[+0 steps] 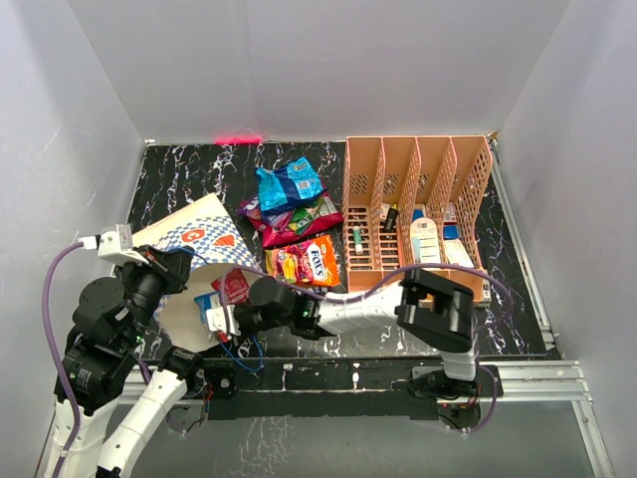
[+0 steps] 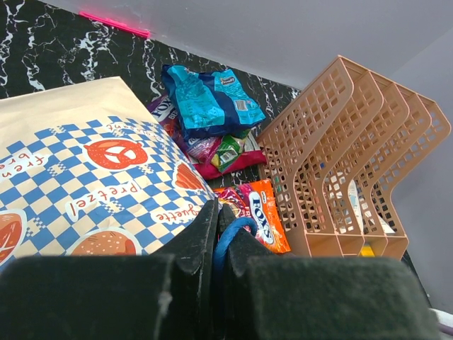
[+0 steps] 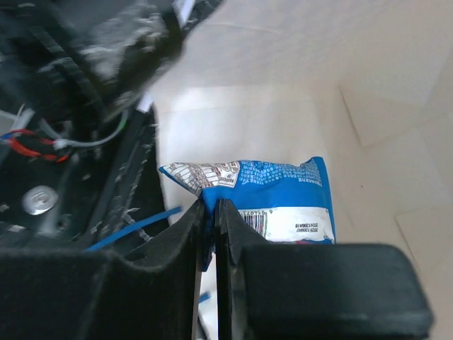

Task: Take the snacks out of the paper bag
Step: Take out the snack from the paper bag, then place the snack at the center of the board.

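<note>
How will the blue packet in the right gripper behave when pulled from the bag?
The blue packet looks thin and crinkled, so probably floppy and light. The right gripper pinches only its edge, so the glossy film may slip or swing.

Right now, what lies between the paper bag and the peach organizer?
A heap of snack packets lies there, between the paper bag and the peach organizer. The top external view shows it, the left wrist view too.

Snacks (image 1: 299, 214) between paper bag (image 1: 189, 234) and organizer (image 1: 364, 174)
</note>
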